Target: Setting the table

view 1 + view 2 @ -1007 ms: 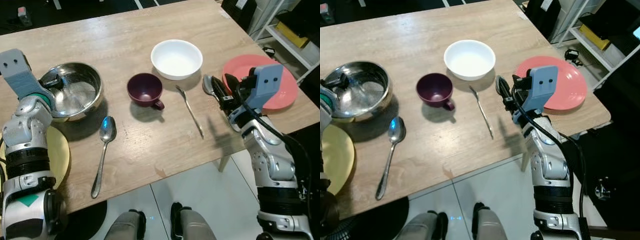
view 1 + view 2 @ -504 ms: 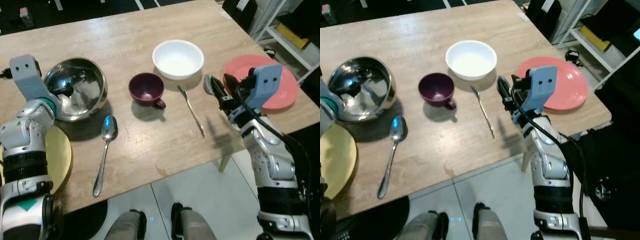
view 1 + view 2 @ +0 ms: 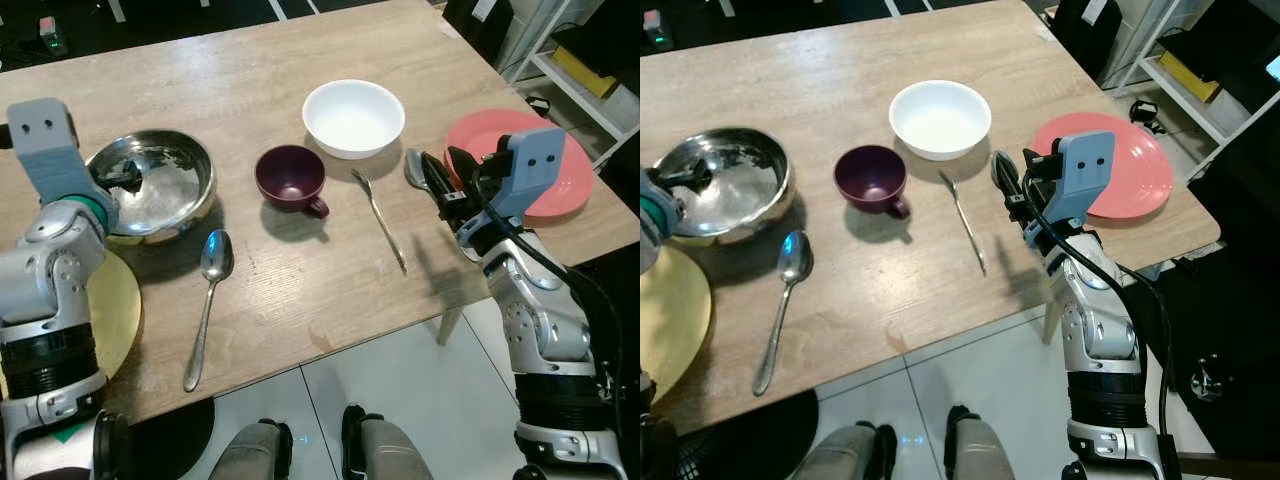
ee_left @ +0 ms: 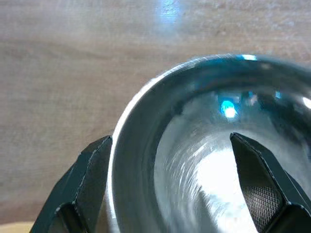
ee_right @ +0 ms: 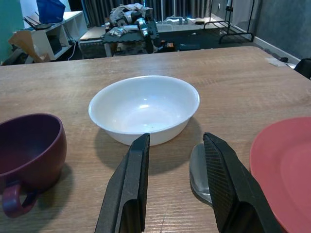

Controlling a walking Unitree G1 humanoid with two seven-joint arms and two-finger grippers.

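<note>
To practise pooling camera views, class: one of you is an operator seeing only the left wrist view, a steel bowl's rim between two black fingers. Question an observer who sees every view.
Operator: What lies near the steel bowl?
Observer: A spoon, on the table, on its robot side.
Operator: Any plate close by?
Observer: A yellow plate at the table's near edge.
Operator: And the right hand?
Observer: It hovers open over a second spoon, between white bowl and red plate.

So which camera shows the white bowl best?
The left eye view: the whole white bowl from above, nothing covering it. The right eye view shows much the same. The right wrist view shows it side-on, beyond the right gripper.
</note>
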